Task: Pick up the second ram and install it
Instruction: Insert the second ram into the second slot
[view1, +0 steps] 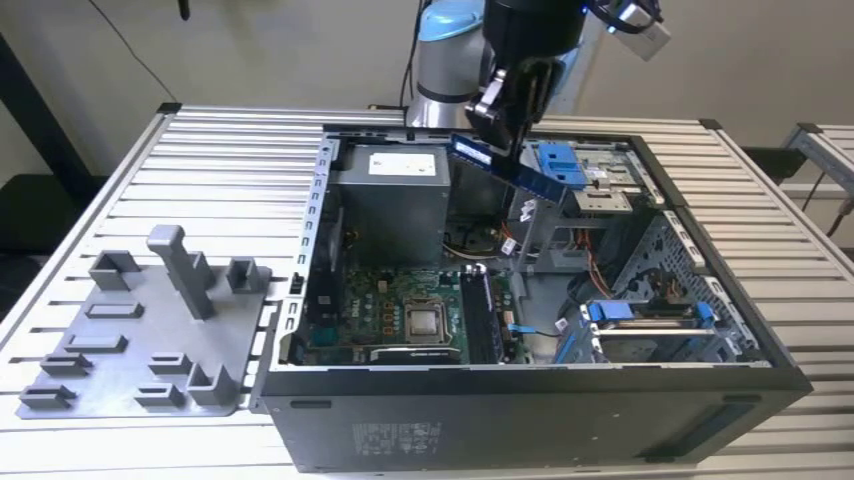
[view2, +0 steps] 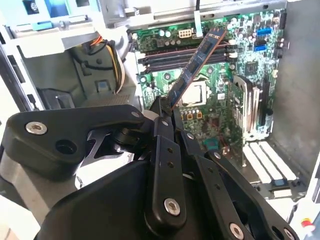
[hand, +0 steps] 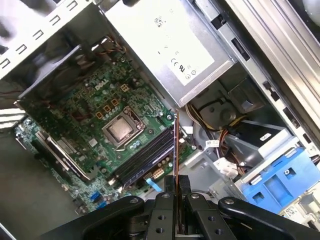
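We see the end effector (view1: 491, 130) clamped on the middle of the second ram (view1: 521, 173), holding it tilted above the open computer case (view1: 507, 420), apparently to meet the motherboard slots (view2: 160, 56).

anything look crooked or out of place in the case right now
Nothing looks damaged or spilled. The only askew thing is the second ram, clamped near its middle in the tool and slanting in mid-air above the open computer case, clear of the motherboard slots.
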